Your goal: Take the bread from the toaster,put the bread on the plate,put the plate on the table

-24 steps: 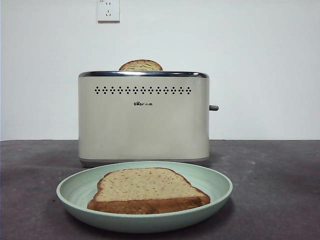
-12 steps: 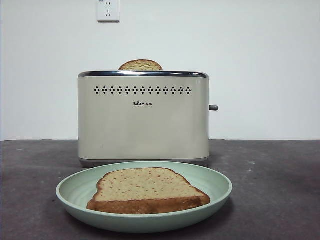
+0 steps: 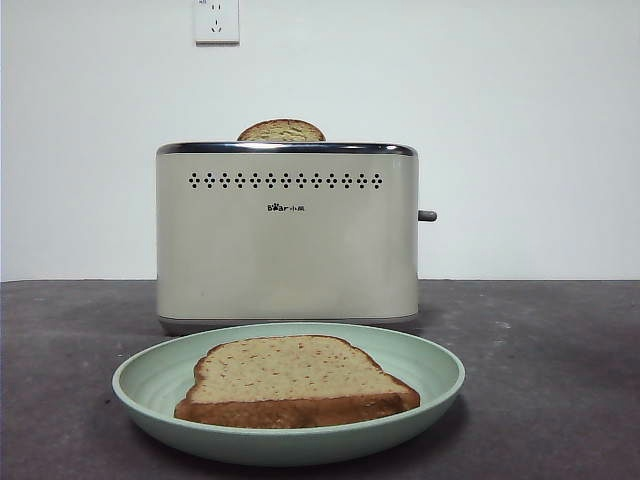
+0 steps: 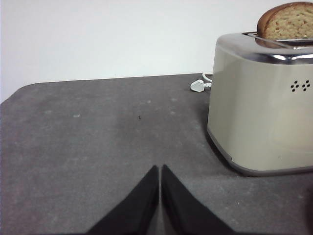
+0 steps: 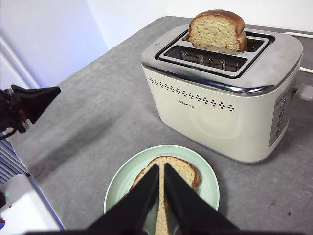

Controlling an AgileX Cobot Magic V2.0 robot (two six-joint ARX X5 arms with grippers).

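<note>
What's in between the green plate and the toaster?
Nothing: only a bare strip of table separates the plate from the toaster, seen best in the right wrist view.

Bare lab bench, blank wall (image 3: 520, 140), socket (image 3: 216, 21)

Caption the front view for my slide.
One bread slice on a green plate, another poking from the toaster.

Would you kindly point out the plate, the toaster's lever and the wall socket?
plate (image 3: 440, 372): front view, bare right rim.
lever (image 3: 427, 215): front view, grey knob on toaster's side.
wall socket (image 3: 216, 20): front view, white faceplate's middle.
</note>
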